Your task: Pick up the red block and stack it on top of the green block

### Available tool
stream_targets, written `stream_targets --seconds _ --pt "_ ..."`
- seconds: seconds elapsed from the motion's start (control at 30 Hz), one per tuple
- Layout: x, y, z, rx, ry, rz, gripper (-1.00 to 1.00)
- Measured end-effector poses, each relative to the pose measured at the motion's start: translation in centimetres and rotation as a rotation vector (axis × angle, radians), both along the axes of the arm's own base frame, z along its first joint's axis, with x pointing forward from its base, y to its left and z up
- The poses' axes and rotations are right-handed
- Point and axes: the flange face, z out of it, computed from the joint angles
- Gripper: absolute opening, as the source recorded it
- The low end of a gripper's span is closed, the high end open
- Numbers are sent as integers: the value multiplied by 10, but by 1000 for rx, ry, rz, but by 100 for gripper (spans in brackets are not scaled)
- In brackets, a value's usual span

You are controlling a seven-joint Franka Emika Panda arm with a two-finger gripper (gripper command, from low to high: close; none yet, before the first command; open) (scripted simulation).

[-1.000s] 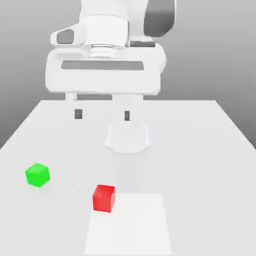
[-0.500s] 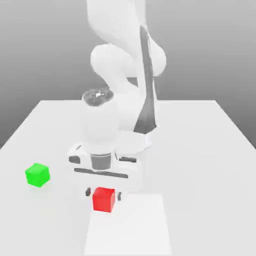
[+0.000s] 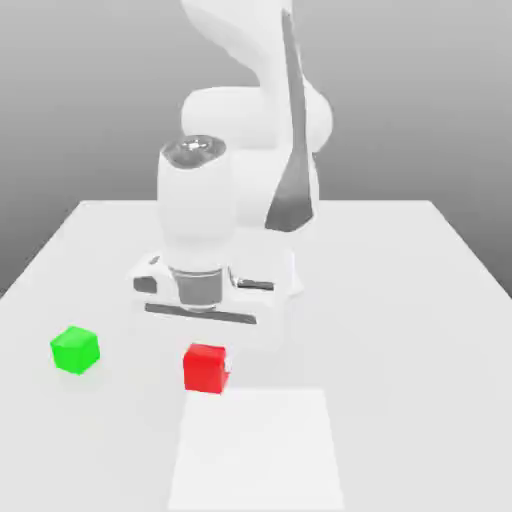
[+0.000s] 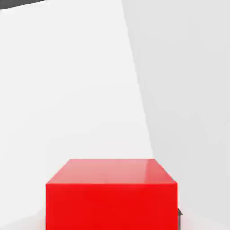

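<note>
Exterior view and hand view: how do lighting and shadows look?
Exterior view: bright, washed-out light; the white mat barely stands out from the table, and the green block casts only a faint shadow. Hand view: pale sheen on one face of the red block.

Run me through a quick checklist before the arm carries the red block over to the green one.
1. Red block held by the end effector: ok, it sits between the fingers.
2. Red block raised off the table: ok, it appears lifted.
3. Green block resting on the table, top face uncovered: ok.
4. Red block above the green block: not ok, it is off to the exterior view's right.
5. Grip firm enough for the carry: cannot tell.
</note>
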Motion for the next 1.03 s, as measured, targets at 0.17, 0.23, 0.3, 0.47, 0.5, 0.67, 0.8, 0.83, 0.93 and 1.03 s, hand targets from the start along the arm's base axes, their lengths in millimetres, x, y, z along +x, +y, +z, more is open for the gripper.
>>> stream_targets --seconds 0.17,0.23,0.3,0.47,0.5,0.67,0.8,0.83,0.93,1.03 --pt "-13 -48 9 -2 -1 -334 -100" --pt "-21 -68 12 -3 -2 -473 -100" --pt "-30 -88 15 -3 -2 -614 -100" --pt "-59 -134 23 -2 -3 -966 -100" --pt "-66 -143 25 -2 -3 -1036 -100" --pt "-103 -184 32 0 -3 -1387 -100" --pt "-115 -198 14 5 -4 -1509 -100" --pt "-115 -198 6 5 -4 -1512 -100" --pt "-115 -197 -22 4 -3 -1513 -100" --pt "-117 -197 -29 3 -3 -1515 100"
